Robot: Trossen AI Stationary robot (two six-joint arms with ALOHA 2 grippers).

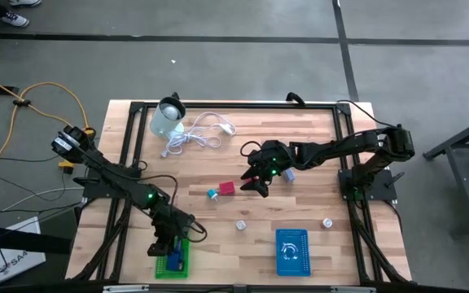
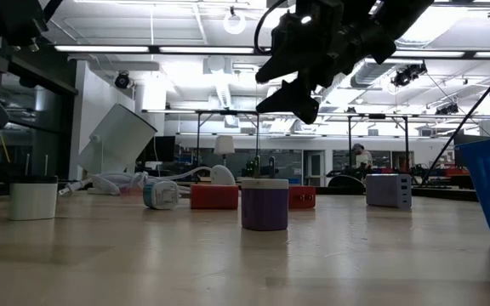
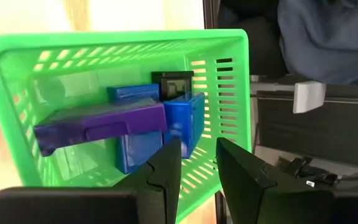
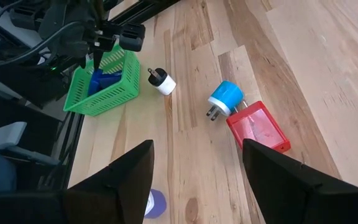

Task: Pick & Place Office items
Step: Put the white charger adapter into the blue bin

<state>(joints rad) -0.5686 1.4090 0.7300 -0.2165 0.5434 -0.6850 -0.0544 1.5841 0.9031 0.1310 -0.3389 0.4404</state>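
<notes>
Small office items lie about the wooden table: a red block (image 4: pixel 258 127), a blue round plug (image 4: pixel 225 99) beside it, a black-and-white plug (image 4: pixel 162 81), a grey block (image 2: pixel 388 189), a purple-and-white round piece (image 2: pixel 264 204) and a white round piece (image 1: pixel 327 221). My right gripper (image 4: pixel 197 149) hangs partly open above the table's middle (image 1: pixel 255 183), near the red block, with nothing between its fingers. My left gripper (image 3: pixel 197 146) hovers over the green basket (image 3: pixel 104 40) at the near left (image 1: pixel 172 264), with only a narrow gap between its fingers, which hold nothing. A purple piece (image 3: pixel 98 127), blue pieces (image 3: pixel 182 118) and a black one (image 3: pixel 173 82) lie in the basket.
A blue basket (image 1: pixel 291 251) stands near the front edge, right of the middle. A pale round container (image 1: pixel 168 118) lies tipped at the far left, with a coiled white cable (image 1: pixel 195 134) next to it. Black frame rails (image 1: pixel 342 155) run along the table's sides.
</notes>
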